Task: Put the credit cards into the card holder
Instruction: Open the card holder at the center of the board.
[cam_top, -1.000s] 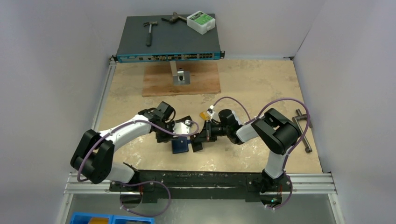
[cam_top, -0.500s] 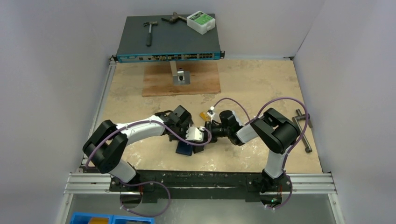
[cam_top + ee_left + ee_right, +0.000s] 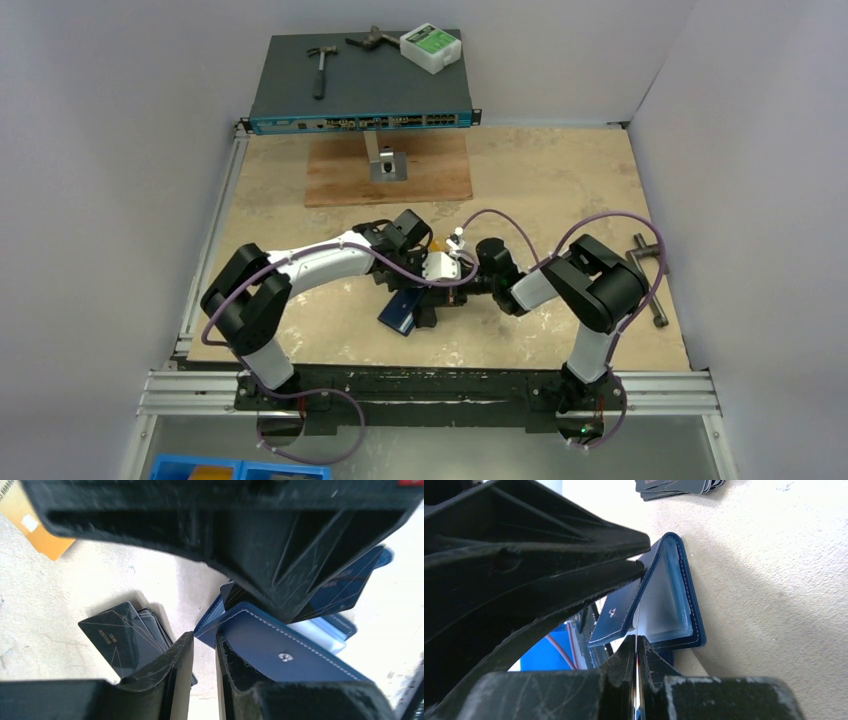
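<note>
The navy card holder lies half open between both grippers; its snap flap is raised and the light blue inside shows. My left gripper has its fingertips at the flap's corner, with a narrow gap between them. My right gripper is shut on a dark printed credit card, seen edge-on in the right wrist view, whose tip sits in the holder's mouth. A stack of black cards lies on the table left of the holder. An orange card lies farther off.
At the back, a network switch stands on a stand over a wooden board and carries a hammer and a white-green box. A metal tool lies at the right edge. A blue bin sits below the rail.
My left arm has swung right and come in against the right gripper. The card holder has turned askew and its flap stands up. The left jaws have narrowed a little.
</note>
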Available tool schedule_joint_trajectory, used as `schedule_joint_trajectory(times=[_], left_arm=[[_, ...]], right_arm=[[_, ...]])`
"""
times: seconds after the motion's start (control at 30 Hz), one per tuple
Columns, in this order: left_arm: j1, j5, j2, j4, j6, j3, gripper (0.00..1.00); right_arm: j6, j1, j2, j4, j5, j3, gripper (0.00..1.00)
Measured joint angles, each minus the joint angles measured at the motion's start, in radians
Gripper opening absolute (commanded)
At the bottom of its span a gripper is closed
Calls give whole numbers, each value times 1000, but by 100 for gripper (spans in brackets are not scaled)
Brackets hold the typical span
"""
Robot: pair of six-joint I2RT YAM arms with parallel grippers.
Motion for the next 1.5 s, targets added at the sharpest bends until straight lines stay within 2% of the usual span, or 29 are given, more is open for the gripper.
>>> schedule_joint_trajectory(times=[0.17, 0.27, 0.33, 0.4, 0.43, 0.47, 0.63, 0.67, 0.77, 0.87, 1.0, 1.2, 1.5], left_arm=[[-11, 40, 1, -29, -48, 31, 28], [-10, 58, 1, -61, -67, 33, 37], [-5, 64, 1, -87, -80, 38, 45], [5, 64, 1, -118, -99, 57, 58], [10, 62, 0, -130, -109, 70, 68], [14, 59, -2, -143, -127, 90, 75], [11, 3, -53, -161, -226, 121, 98], [4, -13, -69, -167, -249, 120, 100], [-35, -62, -107, -170, -308, 108, 100], [-127, -151, -123, -160, -345, 77, 100], [-223, -246, -63, -160, -374, 65, 100], [-244, -389, 62, -171, -393, 64, 100], [-247, -481, 81, -176, -406, 64, 100]], right_arm=[[30, 0, 32, 40, -19, 0, 0], [47, 4, 87, 63, -23, 13, 0], [57, 9, 119, 71, -25, 27, 0], [69, 15, 146, 89, -26, 45, 0], [71, 17, 154, 97, -24, 50, 0], [73, 20, 161, 104, -21, 54, 0], [70, 26, 158, 104, 19, 52, 0], [69, 28, 151, 102, 35, 47, 0], [66, 35, 127, 96, 81, 26, 0], [62, 45, 110, 90, 114, 16, 0], [61, 59, 106, 95, 142, 11, 0], [67, 56, 117, 143, 153, -13, 0], [69, 56, 145, 241, 165, -42, 0]])
